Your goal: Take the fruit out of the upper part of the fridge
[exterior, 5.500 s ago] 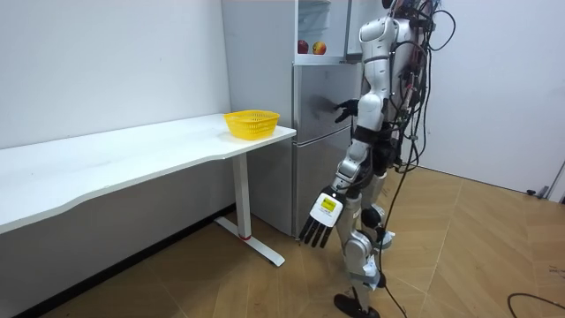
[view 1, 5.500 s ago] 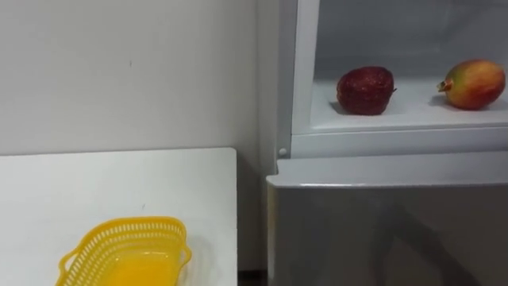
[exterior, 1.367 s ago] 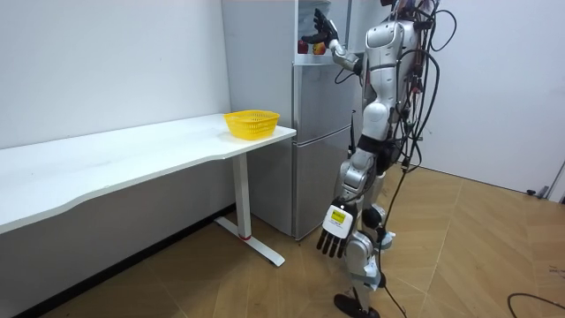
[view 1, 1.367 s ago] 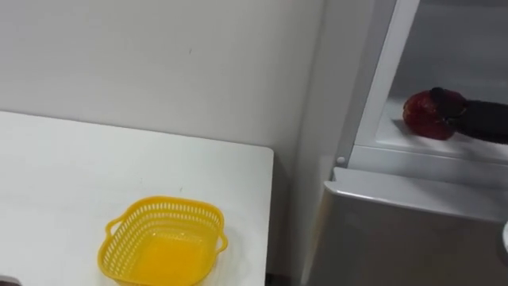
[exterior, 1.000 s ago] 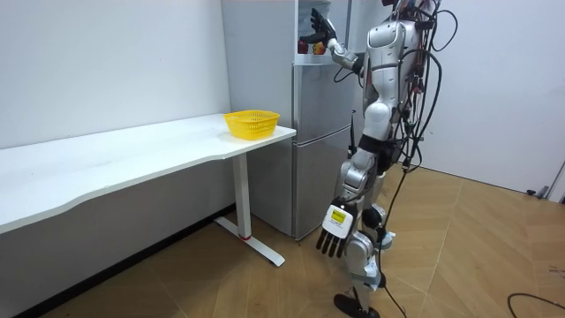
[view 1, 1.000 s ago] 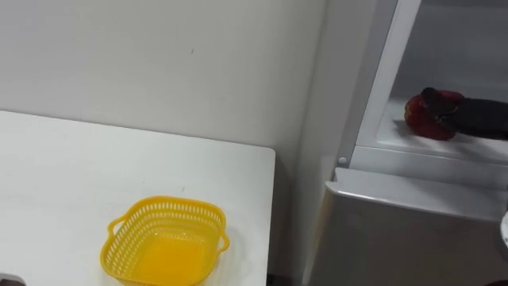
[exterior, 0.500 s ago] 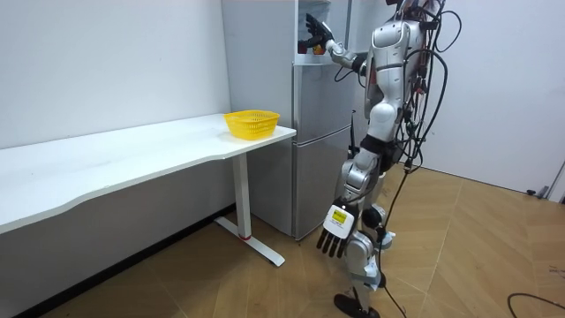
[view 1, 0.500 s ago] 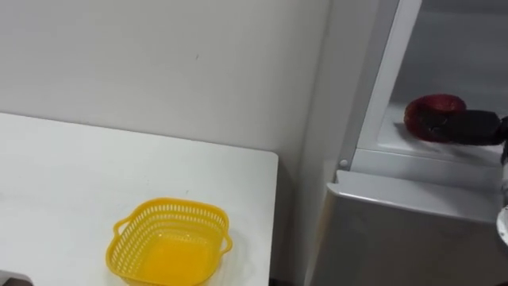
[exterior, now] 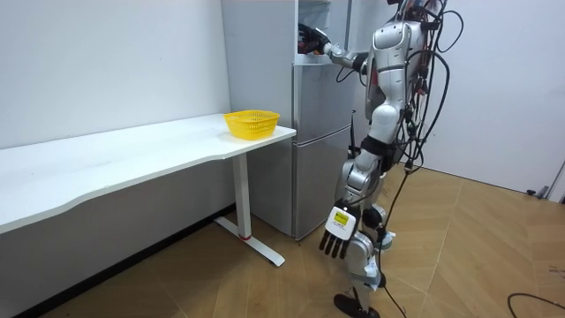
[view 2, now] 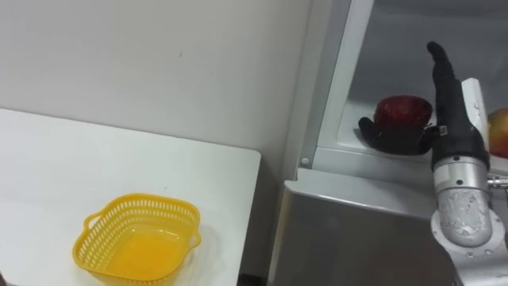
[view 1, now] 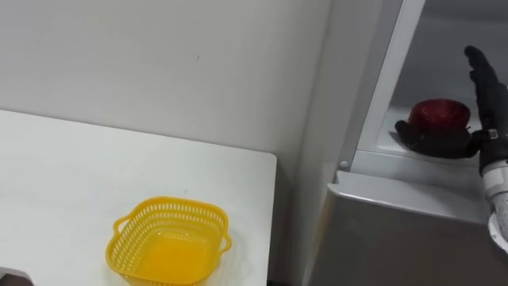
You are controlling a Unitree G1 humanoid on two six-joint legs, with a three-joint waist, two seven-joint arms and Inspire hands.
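One red apple [view 2: 405, 110] on the fridge shelf [view 2: 349, 139] — right hand [view 2: 449, 119] splayed beside it; left hand [exterior: 335, 240] hangs relaxed.

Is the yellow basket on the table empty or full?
Empty. Inside the basket you see just its own yellow bottom and walls, with nothing lying in it.

red fruit [view 2: 403, 110] base behind right hand [view 2: 451, 127], mango [view 2: 498, 131] cropped

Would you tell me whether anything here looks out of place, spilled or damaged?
Nothing stands out: the apple sits whole on the fridge shelf by the right hand, and the basket stands level on the table.
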